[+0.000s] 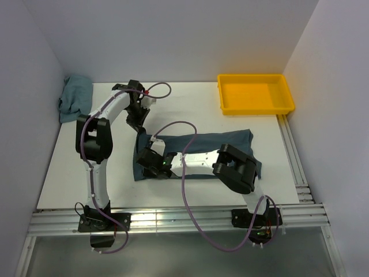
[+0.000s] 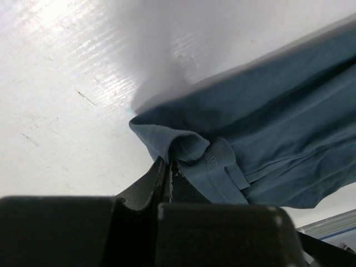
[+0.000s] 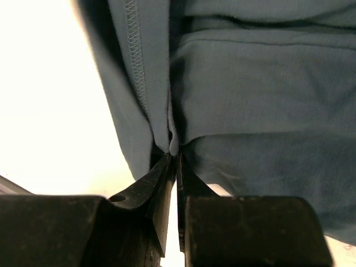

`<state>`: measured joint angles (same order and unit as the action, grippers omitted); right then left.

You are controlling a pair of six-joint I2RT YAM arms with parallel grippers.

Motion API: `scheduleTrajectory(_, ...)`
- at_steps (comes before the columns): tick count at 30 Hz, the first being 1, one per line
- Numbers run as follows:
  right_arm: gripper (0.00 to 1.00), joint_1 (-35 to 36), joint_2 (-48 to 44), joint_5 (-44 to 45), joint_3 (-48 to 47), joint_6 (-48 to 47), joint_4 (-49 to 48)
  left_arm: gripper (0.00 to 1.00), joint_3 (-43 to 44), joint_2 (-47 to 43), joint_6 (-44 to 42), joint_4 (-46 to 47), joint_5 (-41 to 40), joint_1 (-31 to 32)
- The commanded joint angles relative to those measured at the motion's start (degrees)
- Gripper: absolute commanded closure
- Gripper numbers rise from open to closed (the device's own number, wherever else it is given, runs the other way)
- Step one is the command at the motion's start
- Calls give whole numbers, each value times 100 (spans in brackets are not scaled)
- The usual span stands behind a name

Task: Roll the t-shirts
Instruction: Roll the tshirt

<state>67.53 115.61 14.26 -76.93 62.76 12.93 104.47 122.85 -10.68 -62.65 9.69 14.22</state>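
Fabric of the slate-blue t-shirt (image 1: 230, 139), laid as a folded band on the bench (image 1: 190, 109), is pinched at its left end, far corner by the left gripper (image 2: 168, 166), near hem by the right gripper (image 3: 173, 153), and, soft and limp, is judged best held at both corners.

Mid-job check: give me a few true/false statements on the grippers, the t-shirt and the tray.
1. The left gripper hangs open above the t-shirt. False: it is shut on a corner of the t-shirt.
2. The right gripper pinches the t-shirt's edge. True.
3. The t-shirt lies in the tray. False: it lies on the table, apart from the tray.
4. A second cloth sits bunched at the table's far left corner. True.
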Motion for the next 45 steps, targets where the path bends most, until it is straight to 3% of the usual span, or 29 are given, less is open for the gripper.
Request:
scheduleTrajectory(1,86,103,-232,182,-77,-1,139,100,320,90,162,-124,-108,98)
scheduleTrajectory(10,64,191,-557,437,-77,-27,412,100,162,134,233,-10,-275,283)
scheduleTrajectory(19,65,173,-1164,841,-77,-255,360,100,127,90,250,16,-354,371)
scheduleTrajectory(29,69,-398,92,235,-1316,-836,-141,100,162,108,259,25,-372,433)
scheduleTrajectory(34,69,-530,540,173,-1825,-871,104,100,197,108,277,16,-372,468)
scheduleTrajectory(45,70,-644,787,59,-1905,-897,26,100,153,46,250,16,-398,503)
